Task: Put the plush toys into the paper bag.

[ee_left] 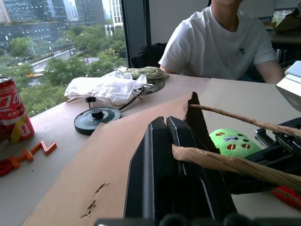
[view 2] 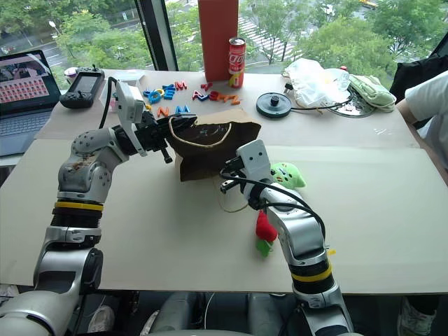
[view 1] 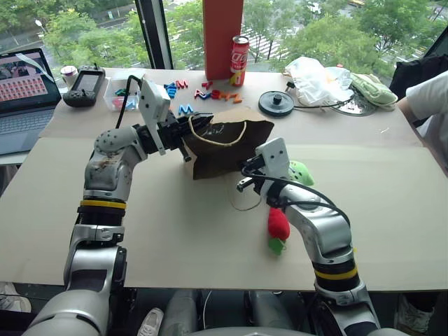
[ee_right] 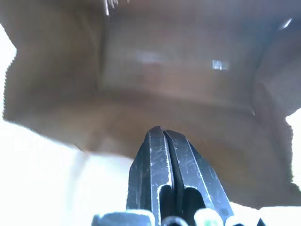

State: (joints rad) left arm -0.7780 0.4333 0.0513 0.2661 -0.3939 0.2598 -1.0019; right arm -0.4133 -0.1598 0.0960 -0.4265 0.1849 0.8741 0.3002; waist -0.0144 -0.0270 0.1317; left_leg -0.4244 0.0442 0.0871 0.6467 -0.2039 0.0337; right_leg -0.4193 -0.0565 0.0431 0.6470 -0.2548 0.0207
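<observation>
The left pincer (view 1: 190, 133) is pinching the paper bag (view 1: 231, 150) rim while the right pincer (view 1: 243, 175), pressed together and empty, is facing its mouth, both plush toys (view 1: 278, 225) lying beside the bag, risking a torn rim.

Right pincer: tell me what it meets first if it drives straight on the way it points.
The paper bag. The shut right pincer aims into the bag's open mouth, so it likely enters and hits the inner wall first; depth is unclear.
</observation>
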